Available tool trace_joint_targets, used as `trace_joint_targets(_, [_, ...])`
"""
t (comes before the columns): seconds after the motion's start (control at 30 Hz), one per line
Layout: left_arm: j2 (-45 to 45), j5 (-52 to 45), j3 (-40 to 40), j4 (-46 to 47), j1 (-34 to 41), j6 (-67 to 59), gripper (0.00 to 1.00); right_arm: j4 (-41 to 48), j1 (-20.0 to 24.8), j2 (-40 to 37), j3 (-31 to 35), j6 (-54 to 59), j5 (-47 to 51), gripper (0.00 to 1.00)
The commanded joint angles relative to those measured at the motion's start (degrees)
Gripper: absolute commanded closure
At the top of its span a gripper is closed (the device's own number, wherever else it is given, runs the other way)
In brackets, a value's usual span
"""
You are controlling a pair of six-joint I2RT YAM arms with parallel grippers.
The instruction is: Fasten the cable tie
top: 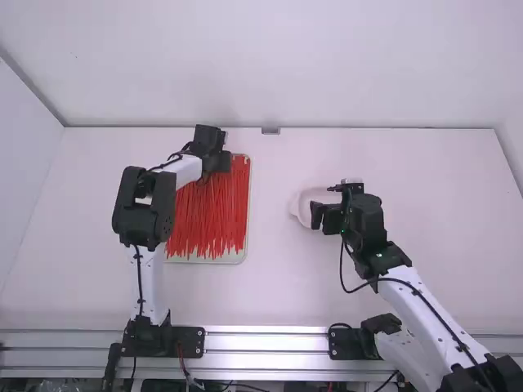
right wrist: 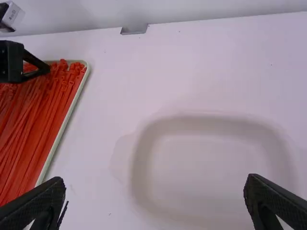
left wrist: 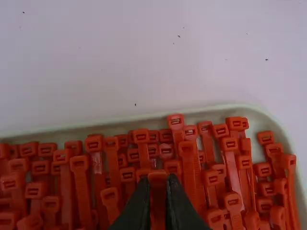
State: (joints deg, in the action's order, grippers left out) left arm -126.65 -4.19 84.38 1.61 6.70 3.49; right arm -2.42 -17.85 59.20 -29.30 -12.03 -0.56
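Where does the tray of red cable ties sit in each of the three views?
High view: the tray lies left of the middle, under the left arm.
Left wrist view: its pale rim arcs beyond the left hand, which pinches one cable tie.
Right wrist view: its long side runs beside bare table, apart from the white dish.
Shared landmark: the tray's rounded far right corner.
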Motion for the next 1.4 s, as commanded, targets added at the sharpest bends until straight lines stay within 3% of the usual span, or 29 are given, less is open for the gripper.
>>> trace_joint_targets(0.0, [-0.9,0.2,0.0,-0.2,0.0,0.2,0.98,-0.2,-0.2,0.3,-2.2,-0.1,0.2,0.01])
trace_joint_targets(0.33, [2.7,4.9,0.5,1.1,0.0,2.3,0.98,-0.4,-0.2,0.3,-2.2,-0.1,0.2,0.01])
trace_joint_targets(1.0, [27.7,6.6,-0.2,10.4,0.1,1.2,0.98,-2.0,-0.2,0.3,-2.3,-0.1,-1.2,0.02])
trace_joint_targets(1.13, [33.7,6.6,-4.5,9.8,0.0,1.0,0.98,-3.2,-0.2,0.3,-2.2,0.1,-3.0,0.01])
trace_joint_targets(1.37, [46.7,6.6,-20.0,0.7,0.1,2.1,0.98,-6.7,-0.2,0.3,-2.2,0.1,-8.9,0.01])
